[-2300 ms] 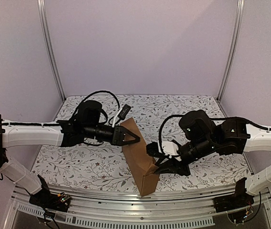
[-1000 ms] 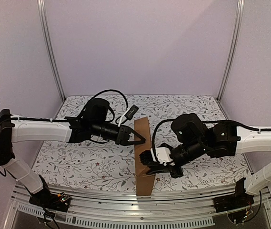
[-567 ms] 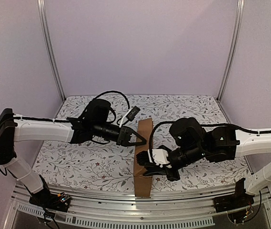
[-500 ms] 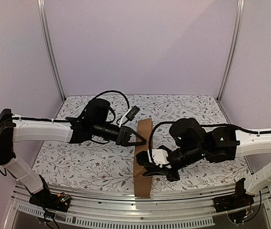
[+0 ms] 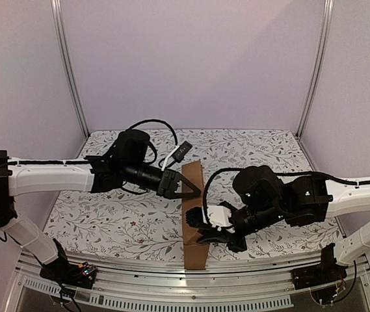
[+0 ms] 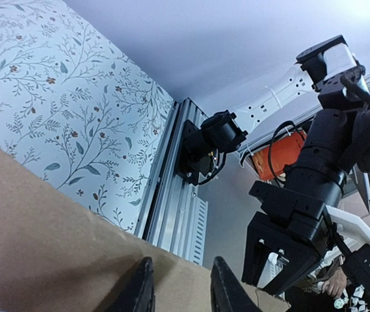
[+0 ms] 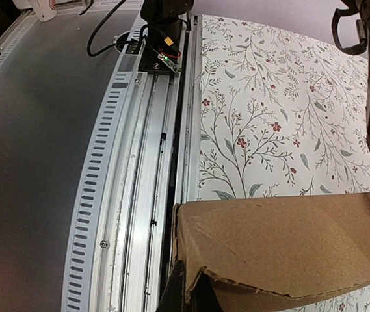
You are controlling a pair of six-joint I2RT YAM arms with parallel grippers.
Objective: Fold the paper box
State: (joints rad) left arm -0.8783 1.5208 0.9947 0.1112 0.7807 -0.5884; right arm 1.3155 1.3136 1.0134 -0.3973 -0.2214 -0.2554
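**Item:** box [image 5: 194, 218] – brown corrugated card, matte, folded to slim slab, stands on edge, long axis front-to-back. Near corner edge ragged, wall creased.
**Under box:** cloth [image 7: 263, 130], white w/ leaf-sprig print, red buds.
**Off box near end:** alu rail [image 7: 145, 195], ribbed, slotted.
**L claw** [image 5: 196, 190] – at box top edge, left face; black tapered fingers [image 6: 139, 292] parted, card seen in gap; contact can't tell.
**R claw** [image 5: 203, 234] – at box right face, near end; closed, pinching ragged corner flap.
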